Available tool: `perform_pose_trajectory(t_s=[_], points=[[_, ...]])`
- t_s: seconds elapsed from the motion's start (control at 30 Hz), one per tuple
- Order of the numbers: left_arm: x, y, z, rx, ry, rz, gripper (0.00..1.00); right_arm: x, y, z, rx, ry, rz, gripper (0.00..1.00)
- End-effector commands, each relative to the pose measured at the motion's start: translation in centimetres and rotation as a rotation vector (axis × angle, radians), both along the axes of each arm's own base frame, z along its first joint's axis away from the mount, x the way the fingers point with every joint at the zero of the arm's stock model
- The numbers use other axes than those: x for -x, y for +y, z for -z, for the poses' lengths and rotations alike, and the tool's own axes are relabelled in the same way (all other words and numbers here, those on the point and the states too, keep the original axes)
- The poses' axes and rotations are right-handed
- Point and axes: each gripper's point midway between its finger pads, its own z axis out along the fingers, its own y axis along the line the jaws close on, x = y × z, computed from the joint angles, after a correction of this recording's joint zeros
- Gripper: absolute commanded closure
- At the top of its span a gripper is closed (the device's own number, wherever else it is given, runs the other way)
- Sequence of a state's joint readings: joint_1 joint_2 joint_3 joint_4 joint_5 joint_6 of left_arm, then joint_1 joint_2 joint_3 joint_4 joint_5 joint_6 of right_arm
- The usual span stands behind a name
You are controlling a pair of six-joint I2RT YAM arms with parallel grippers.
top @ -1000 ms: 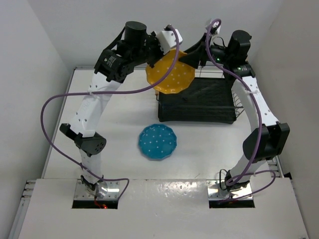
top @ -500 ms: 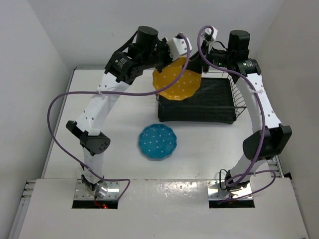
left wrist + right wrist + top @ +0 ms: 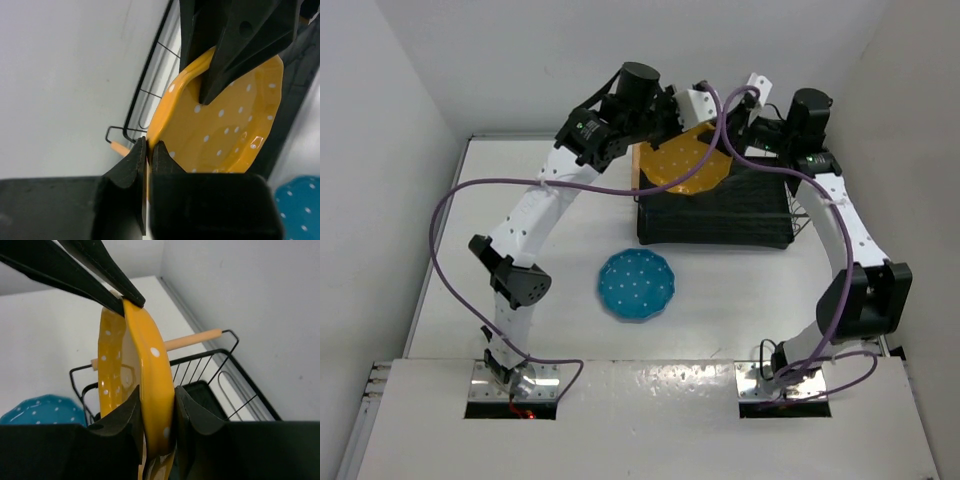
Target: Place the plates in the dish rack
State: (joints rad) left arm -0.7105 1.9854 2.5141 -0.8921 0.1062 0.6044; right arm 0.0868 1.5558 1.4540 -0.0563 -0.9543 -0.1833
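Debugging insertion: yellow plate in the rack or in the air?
In the air: left gripper and right gripper both pinch the yellow plate by its rim, on edge over the rack. Touching the rack: cannot tell.

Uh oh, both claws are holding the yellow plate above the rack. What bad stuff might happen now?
1. The left claw and right claw each pinch only the rim of the yellow plate. If they pull different ways, or one lets go early, it might slip and drop.
2. The plate hangs tilted over the dish rack end by the wooden handle, so it might bump the wires or handle instead of sliding in.
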Motion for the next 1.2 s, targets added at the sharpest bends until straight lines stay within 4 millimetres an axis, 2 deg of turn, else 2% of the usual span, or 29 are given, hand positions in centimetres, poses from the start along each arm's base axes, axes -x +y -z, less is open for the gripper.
perform_pose_trajectory(t_s=[0.0,0.03,0.07,0.17,0.2,0.27,0.3,0.33,0.37,0.4,0.47,0.53,0.57,0.6,0.63,0.67,0.73,0.77,0.83,0.9,0.93,0.97,1.0,1.1,1.13,1.17], points=[[1.0,-1.3,-8.9,0.209,-0.214,0.027,0.92,-3.8,-3.7,-8.1,-0.12,-0.364,0.121,1.0],[0.9,-1.2,-8.9,0.208,-0.215,0.018,0.87,-3.1,-2.8,-8.1,-0.181,-0.283,0.064,1.0],[0.6,-1.5,-8.7,0.209,-0.216,0.018,0.84,-4.0,-4.8,-9.3,-0.19,-0.377,0.082,1.0],[0.3,-1.6,-8.2,0.208,-0.203,0.005,0.73,-4.1,-6.3,-10.8,-0.239,-0.404,0.051,1.0],[0.2,-1.6,-8.4,0.215,-0.21,0.005,0.65,-4.1,-6.5,-11.5,-0.241,-0.443,0.035,1.0],[0.1,-1.5,-8.4,0.22,-0.204,-0.008,0.47,-4.5,-7.7,-11.1,-0.267,-0.405,0.034,1.0],[-0.4,-1.7,-7.4,0.204,-0.19,-0.017,0.37,-4.7,-8.0,-11.2,-0.269,-0.416,0.031,1.0],[-0.4,-1.8,-7.6,0.221,-0.187,-0.02,0.35,-5.2,-9.0,-10.9,-0.262,-0.411,0.047,1.0],[-0.4,-1.8,-7.6,0.221,-0.187,-0.02,0.3,-5.2,-9.2,-10.7,-0.255,-0.405,0.045,1.0],[-1.0,-1.6,-7.1,0.222,-0.173,-0.034,0.22,-5.6,-9.8,-10.2,-0.252,-0.391,0.056,1.0],[-1.4,-1.2,-7.3,0.238,-0.169,-0.056,0.21,-5.7,-10.6,-9.6,-0.225,-0.392,0.059,1.0],[-2.7,0.2,-6.7,0.243,-0.149,-0.104,0.21,-6.1,-11.8,-8.1,-0.185,-0.37,0.082,1.0],[-2.9,0.2,-6.0,0.239,-0.133,-0.117,0.21,-6.2,-12.3,-7.3,-0.173,-0.342,0.086,1.0],[-3.4,1.4,-5.3,0.218,-0.118,-0.149,0.21,-6.1,-12.5,-6.8,-0.151,-0.352,0.09,1.0],[-4.3,2.5,-4.4,0.205,-0.094,-0.178,0.21,-6.3,-12.9,-5.3,-0.136,-0.312,0.102,1.0],[-4.4,3.4,-4.4,0.214,-0.078,-0.199,0.21,-6.2,-13.8,-5.0,-0.127,-0.307,0.127,1.0],[-5.2,5.2,-3.2,0.207,-0.035,-0.226,0.21,-6.3,-14.5,-2.4,-0.085,-0.283,0.153,1.0],[-5.2,6.1,-3.0,0.213,-0.014,-0.248,0.21,-6.3,-15.5,-1.8,-0.055,-0.3,0.175,1.0],[-5.9,7.7,-2.0,0.204,0.019,-0.27,0.21,-6.2,-16.4,-0.2,-0.024,-0.271,0.197,1.0],[-6.3,8.5,-0.5,0.204,0.068,-0.292,0.21,-6.3,-17.2,0.7,-0.004,-0.273,0.219,1.0],[-6.3,9.0,-1.0,0.212,0.062,-0.291,0.21,-6.4,-17.4,0.6,0.0,-0.296,0.221,1.0],[-6.6,9.6,-0.5,0.214,0.076,-0.309,0.21,-6.5,-17.6,1.0,-0.006,-0.291,0.234,1.0],[-6.6,9.6,-0.5,0.214,0.076,-0.309,0.21,-6.8,-17.8,0.7,-0.001,-0.323,0.24,1.0],[-7.6,10.2,1.2,0.2,0.114,-0.329,0.21,-7.8,-18.2,0.7,0.013,-0.349,0.25,1.0],[-7.6,10.2,1.2,0.2,0.114,-0.329,0.21,-8.1,-18.4,0.9,0.031,-0.365,0.258,1.0],[-7.6,10.2,1.2,0.2,0.114,-0.329,0.21,-8.3,-18.2,2.1,0.062,-0.353,0.25,1.0]])
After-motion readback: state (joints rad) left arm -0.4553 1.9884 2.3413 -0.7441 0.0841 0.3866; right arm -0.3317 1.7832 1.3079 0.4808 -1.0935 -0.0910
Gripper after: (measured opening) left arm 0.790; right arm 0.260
